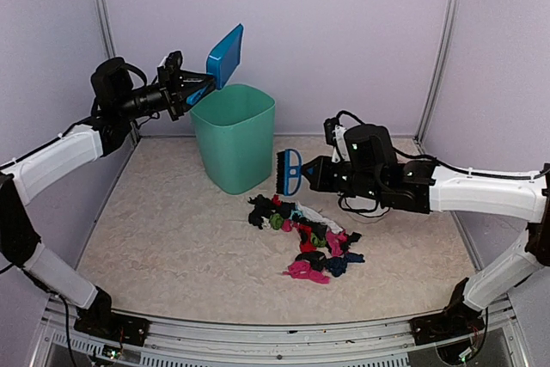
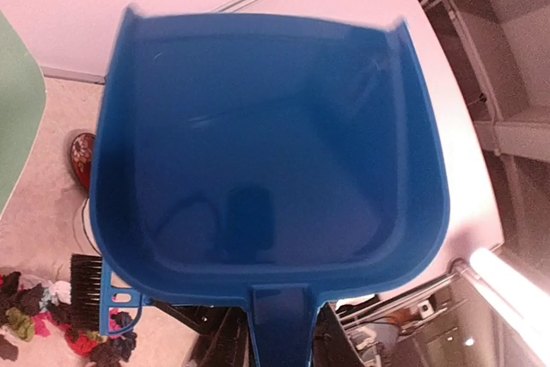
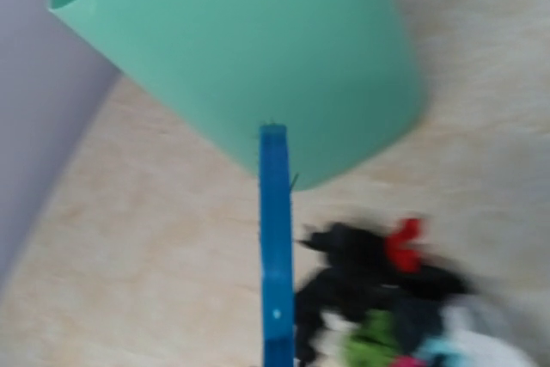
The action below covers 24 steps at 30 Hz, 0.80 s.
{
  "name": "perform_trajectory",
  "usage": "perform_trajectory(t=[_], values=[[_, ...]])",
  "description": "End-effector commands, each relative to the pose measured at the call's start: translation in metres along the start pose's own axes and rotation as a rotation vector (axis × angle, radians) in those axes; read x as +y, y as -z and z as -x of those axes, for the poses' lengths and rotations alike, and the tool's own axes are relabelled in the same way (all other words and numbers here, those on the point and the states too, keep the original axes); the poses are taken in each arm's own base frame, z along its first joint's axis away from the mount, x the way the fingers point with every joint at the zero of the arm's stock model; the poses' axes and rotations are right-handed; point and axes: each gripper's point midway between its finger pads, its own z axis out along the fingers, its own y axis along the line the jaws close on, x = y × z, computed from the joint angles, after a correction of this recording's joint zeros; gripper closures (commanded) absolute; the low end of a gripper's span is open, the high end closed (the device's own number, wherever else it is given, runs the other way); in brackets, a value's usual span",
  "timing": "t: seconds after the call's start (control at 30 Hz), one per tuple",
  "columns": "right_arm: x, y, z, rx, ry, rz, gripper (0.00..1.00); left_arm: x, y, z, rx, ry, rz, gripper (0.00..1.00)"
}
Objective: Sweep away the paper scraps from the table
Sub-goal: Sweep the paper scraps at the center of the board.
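Note:
The paper scraps (image 1: 305, 238) lie in one loose pile of black, pink, red, green and white bits near the middle of the table (image 1: 163, 229). My left gripper (image 1: 189, 89) is shut on the handle of a blue dustpan (image 1: 225, 55), held tilted high over the rim of a green bin (image 1: 234, 137). In the left wrist view the dustpan (image 2: 266, 152) fills the frame and its pan looks empty. My right gripper (image 1: 312, 174) is shut on a blue brush (image 1: 288, 172), which hangs high above the pile. The right wrist view is blurred, showing the brush (image 3: 275, 247), the scraps (image 3: 387, 290) and the bin (image 3: 249, 49).
The bin stands at the back of the table, just left of the brush. Purple walls close in the back and both sides. A metal rim (image 1: 275, 333) runs along the front edge. The left wrist view also catches the brush's black bristles (image 2: 86, 291).

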Motion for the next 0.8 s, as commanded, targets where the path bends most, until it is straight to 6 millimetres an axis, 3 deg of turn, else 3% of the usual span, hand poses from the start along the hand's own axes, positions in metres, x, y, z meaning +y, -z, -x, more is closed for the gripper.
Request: perform_trajectory(t=[0.0, 0.1, 0.47, 0.6, 0.77], values=[[0.036, -0.030, 0.013, -0.015, -0.200, 0.165, 1.00, 0.018, 0.015, -0.031, 0.016, -0.195, 0.207, 1.00], [0.043, -0.051, 0.003, 0.014, -0.304, 0.205, 1.00, 0.034, 0.032, -0.048, 0.004, -0.216, 0.289, 1.00], [0.015, -0.129, -0.042, 0.066, -0.572, 0.130, 1.00, 0.075, 0.103, -0.087, -0.057, -0.339, 0.676, 1.00], [-0.003, -0.153, -0.059, 0.086, -0.614, 0.060, 1.00, 0.087, 0.116, -0.107, -0.030, -0.356, 0.750, 1.00], [-0.037, -0.169, -0.075, 0.124, -0.678, -0.052, 1.00, 0.101, 0.119, -0.135, 0.037, -0.352, 0.800, 1.00]])
